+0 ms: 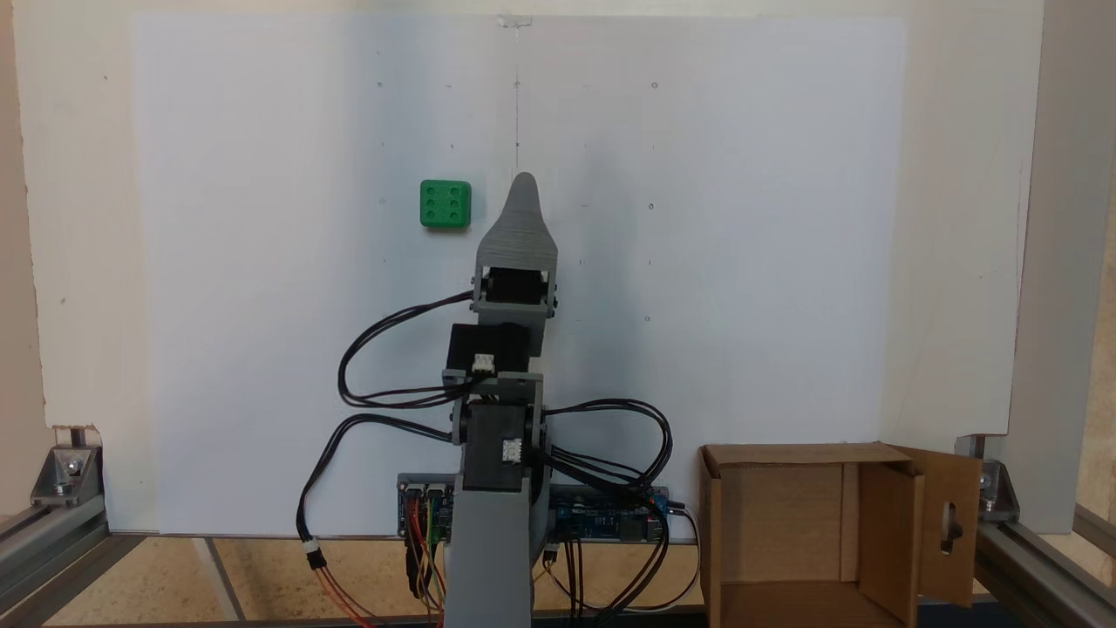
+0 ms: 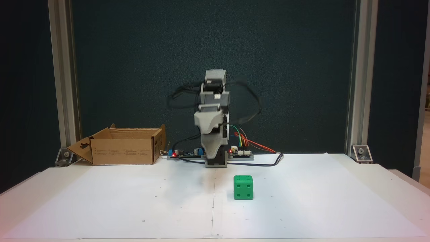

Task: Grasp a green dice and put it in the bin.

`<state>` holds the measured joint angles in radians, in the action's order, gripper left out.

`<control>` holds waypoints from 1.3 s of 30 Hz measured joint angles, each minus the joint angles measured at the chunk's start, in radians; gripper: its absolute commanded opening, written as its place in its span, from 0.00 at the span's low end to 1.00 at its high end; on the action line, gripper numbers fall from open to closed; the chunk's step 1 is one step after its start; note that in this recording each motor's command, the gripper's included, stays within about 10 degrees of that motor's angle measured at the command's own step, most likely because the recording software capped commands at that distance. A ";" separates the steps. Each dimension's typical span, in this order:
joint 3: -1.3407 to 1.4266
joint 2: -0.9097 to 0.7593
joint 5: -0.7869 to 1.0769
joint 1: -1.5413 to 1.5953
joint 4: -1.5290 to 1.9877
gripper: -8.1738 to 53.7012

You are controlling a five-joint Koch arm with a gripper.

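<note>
Green dice [image 1: 445, 205] resting upper left of centre on white table [image 1: 741, 262], apart from gripper [image 1: 523, 181]. Fingers stacked in line, opening not discernible, nothing held. Bin [image 1: 811, 541] lower right.

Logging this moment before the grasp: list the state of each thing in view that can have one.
green dice: resting on the white paper, six face up, untouched, clear of the gripper.
cardboard box: open, flaps folded out, slotted flap out to the side; nothing seen inside.
gripper: raised above the paper, holding nothing; open or shut cannot be told.
control boards: red lights on.
</note>
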<state>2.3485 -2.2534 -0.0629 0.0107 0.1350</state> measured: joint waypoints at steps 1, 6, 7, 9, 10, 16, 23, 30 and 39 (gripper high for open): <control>-0.034 -0.002 0.000 0.017 0.064 0.82; -0.216 0.002 -0.037 0.069 0.383 0.84; -0.275 0.006 -0.052 0.077 0.445 0.84; -0.388 0.035 -0.080 0.091 0.569 0.84; -0.436 0.060 -0.092 0.098 0.632 0.84; -0.518 0.224 -0.175 0.170 0.977 0.84; -0.646 0.354 -0.291 0.314 1.046 0.84; -0.670 0.471 -0.347 0.359 0.988 0.83; -0.670 0.551 -0.388 0.359 0.810 0.83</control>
<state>1.6782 -1.7027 -0.4510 0.3697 0.9449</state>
